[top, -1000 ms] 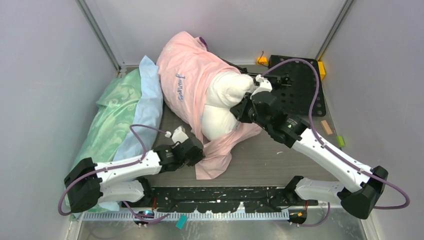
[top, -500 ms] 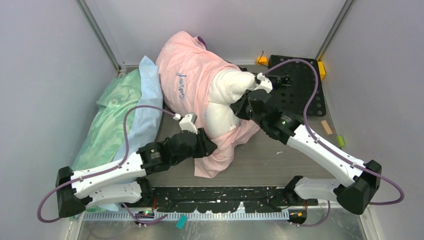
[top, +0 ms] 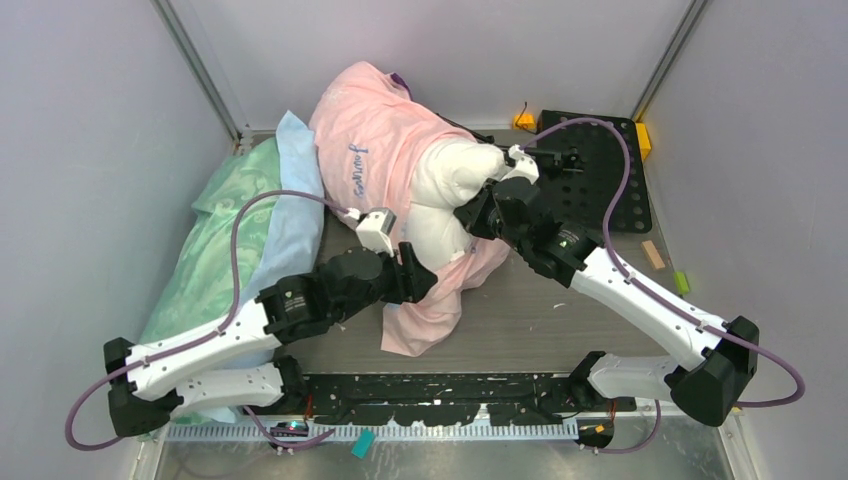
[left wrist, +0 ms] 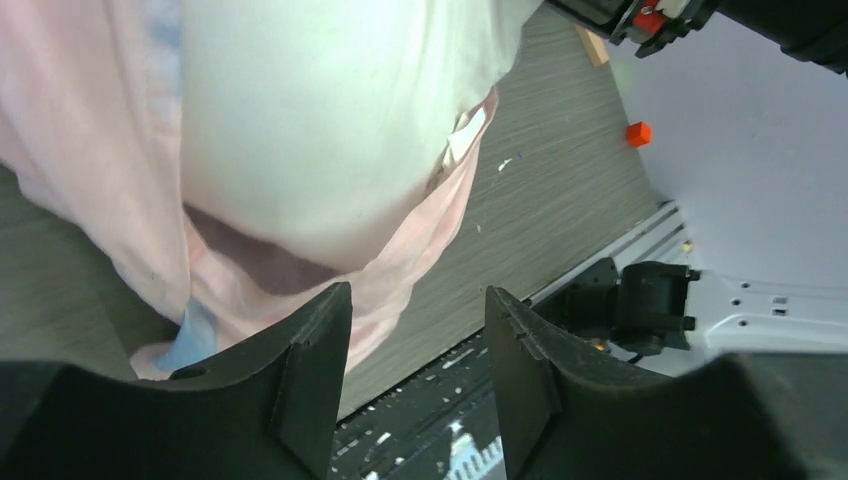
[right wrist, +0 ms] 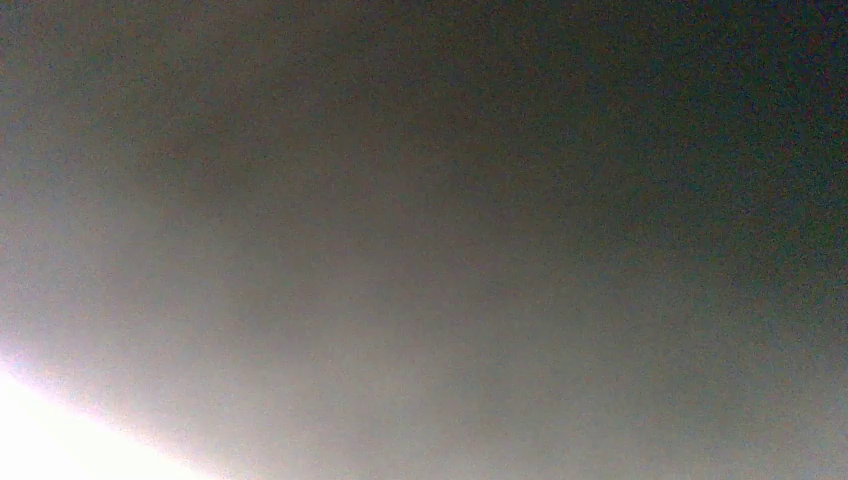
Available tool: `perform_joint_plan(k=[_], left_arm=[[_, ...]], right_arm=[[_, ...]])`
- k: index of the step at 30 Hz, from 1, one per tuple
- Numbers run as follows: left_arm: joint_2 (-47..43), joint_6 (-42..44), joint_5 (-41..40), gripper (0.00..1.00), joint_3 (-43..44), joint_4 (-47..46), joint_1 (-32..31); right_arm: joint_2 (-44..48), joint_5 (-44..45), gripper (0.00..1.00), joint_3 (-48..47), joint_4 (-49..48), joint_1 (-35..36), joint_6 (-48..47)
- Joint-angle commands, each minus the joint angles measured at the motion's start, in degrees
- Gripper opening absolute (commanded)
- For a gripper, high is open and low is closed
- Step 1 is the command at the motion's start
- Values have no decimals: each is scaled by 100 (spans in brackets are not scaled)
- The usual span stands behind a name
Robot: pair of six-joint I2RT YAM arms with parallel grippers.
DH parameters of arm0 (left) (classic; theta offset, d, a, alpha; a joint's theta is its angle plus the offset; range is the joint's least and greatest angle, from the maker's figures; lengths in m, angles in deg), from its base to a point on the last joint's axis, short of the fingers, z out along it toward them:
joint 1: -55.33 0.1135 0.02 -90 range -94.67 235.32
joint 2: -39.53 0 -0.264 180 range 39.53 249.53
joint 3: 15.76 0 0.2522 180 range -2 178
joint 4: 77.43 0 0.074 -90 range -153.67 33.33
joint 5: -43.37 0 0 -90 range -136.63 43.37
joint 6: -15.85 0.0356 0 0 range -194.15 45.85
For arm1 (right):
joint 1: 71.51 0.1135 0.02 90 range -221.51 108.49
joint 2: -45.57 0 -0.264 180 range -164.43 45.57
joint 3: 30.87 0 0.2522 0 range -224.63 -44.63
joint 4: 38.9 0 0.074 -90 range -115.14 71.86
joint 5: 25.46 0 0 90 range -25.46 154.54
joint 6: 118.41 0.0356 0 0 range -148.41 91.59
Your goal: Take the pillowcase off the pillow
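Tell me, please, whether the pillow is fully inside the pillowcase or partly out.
Partly out: the pillow shows a bare white end bulging from the pillowcase, which covers only its far part.

A grey wood-grain bench point(top: 540, 320) carries everything; along its left side lies a mint green patterned pillow point(top: 215, 250), with light blue bedding point(top: 290, 215) lying against its right edge; at the far right corner sits a black perforated plate point(top: 600, 185), with an orange piece point(top: 524, 120) at its left corner and a yellow piece point(top: 643, 140) on its right edge; near the right wall lie a small wooden strip point(top: 653, 254) and a green block point(top: 681, 283); the left wrist view shows an orange cube point(left wrist: 638, 133) by the wall.
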Motion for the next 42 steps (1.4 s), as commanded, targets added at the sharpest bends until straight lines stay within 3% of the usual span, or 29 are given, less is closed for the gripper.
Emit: perform_joint_plan(k=[1,8,13,17,23,30,36,42], left_arm=[[446,955,-13,53,587,24,-15],[1014,1494,462,50,550,-341,-17],[1364,1456,1089,24,252,-920,-20],[1747,1362,1321,12,212,-986,-20],[2064,1095,1339,6,-224,-1317,-40],[1722,501,644,4,-1662,-2475,-40],[1631,59,-125,0,-2376,-2458,112],[1630,-67,-338,0,-2537,-2266,565]], right_arm=[[23,-17,0,-323,-1010,-34,229],[59,-72,0,-372,-1008,-33,271],[58,-87,0,-451,-1011,-31,353],[25,-147,0,-581,-1071,-33,480],[36,-54,0,-861,-1096,-48,660],[447,269,0,-932,-1081,-248,864],[864,426,0,-947,-840,-535,884],[1186,399,0,-955,-479,-667,670]])
